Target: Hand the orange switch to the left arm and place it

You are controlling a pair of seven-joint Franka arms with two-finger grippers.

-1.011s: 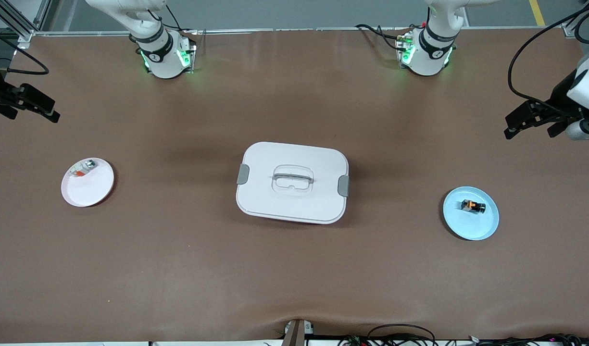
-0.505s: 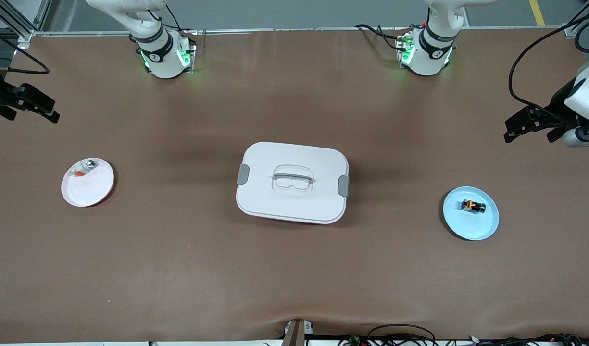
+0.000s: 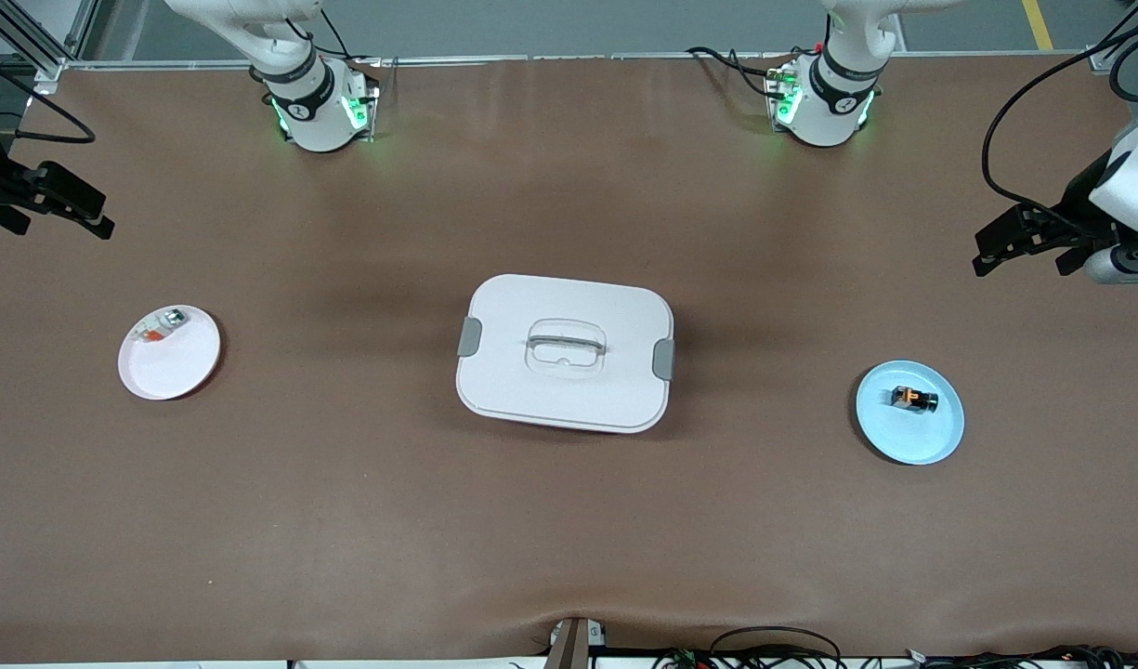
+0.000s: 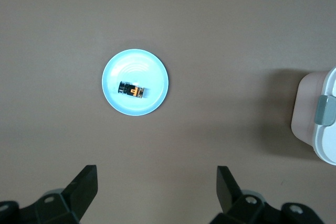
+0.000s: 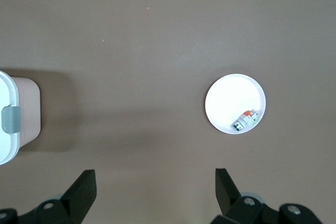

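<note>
The orange switch [image 3: 912, 399] lies on its side on a light blue plate [image 3: 910, 439] toward the left arm's end of the table. The left wrist view shows the switch [image 4: 132, 90] on that plate [image 4: 153, 72]. My left gripper [image 3: 1000, 243] hangs open and empty over bare table at that end, apart from the plate; its fingers [image 4: 156, 179] hold nothing. The white box [image 3: 531, 390] with grey latches sits mid-table. My right gripper [image 3: 62, 206] hangs open and empty over the right arm's end of the table, its jaws [image 5: 155, 182] wide apart.
A pink plate [image 3: 176, 370] toward the right arm's end carries a small orange-and-white part [image 3: 158, 328], seen too in the right wrist view [image 5: 245, 119]. The box's edge shows in both wrist views [image 4: 326, 129] [image 5: 6, 129]. Cables trail along the table's front edge.
The left arm has shifted slightly toward the blue plate, its gripper still open. The right gripper has barely moved. Switch, plates and box lie as before.
</note>
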